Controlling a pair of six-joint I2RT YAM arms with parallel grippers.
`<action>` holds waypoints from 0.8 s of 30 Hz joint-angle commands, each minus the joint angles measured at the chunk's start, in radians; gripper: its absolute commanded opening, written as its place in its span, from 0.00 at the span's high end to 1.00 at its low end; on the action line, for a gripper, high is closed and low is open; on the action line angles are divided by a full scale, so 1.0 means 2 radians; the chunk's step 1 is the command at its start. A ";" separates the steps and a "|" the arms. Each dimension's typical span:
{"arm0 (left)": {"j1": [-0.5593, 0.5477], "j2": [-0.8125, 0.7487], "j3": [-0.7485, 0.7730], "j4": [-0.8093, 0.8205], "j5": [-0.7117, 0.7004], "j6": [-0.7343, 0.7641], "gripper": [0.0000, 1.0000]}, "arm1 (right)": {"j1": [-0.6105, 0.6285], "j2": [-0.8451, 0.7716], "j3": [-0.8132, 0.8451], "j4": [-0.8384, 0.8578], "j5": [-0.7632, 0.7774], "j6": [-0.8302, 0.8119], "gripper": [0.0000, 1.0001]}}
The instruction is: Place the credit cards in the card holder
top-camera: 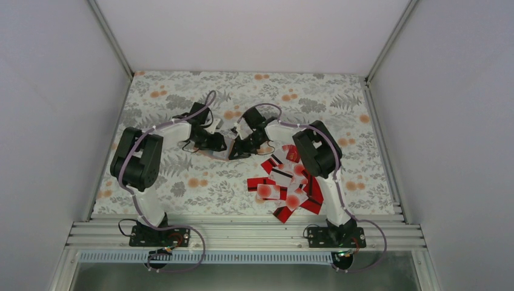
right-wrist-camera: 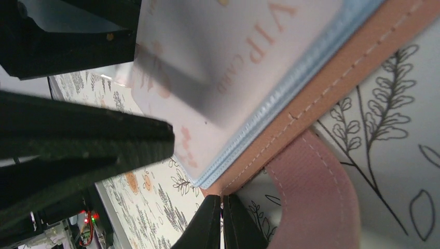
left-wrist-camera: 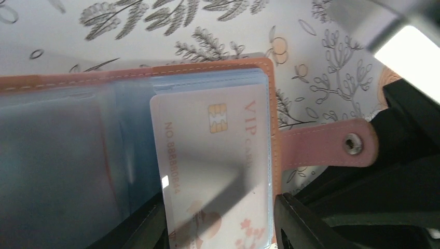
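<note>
Left claw [left-wrist-camera: 220, 205] parted astride card [left-wrist-camera: 207, 155], right claw [right-wrist-camera: 223, 220] shut beside card holder [right-wrist-camera: 332, 88]; floral tablecloth [top-camera: 339, 103], pale walls [top-camera: 54, 91]

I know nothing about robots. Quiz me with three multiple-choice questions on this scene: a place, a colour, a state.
1. The loose card pile lies: A) in a far corner; B) beside the right arm; C) off the table.
2. The cover of the card holder is: A) tan-brown; B) green; C) black.
3. The card holder is: A) snapped shut; B) rolled up; C) open.
Answers: B, the pile hugs the right arm; A, its stitched edge shows tan; C, its strap hangs undone, sleeves showing.
</note>
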 commanded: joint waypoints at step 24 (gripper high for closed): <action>-0.025 -0.080 -0.044 -0.001 0.060 -0.171 0.14 | -0.016 -0.134 -0.095 -0.033 0.109 -0.011 0.96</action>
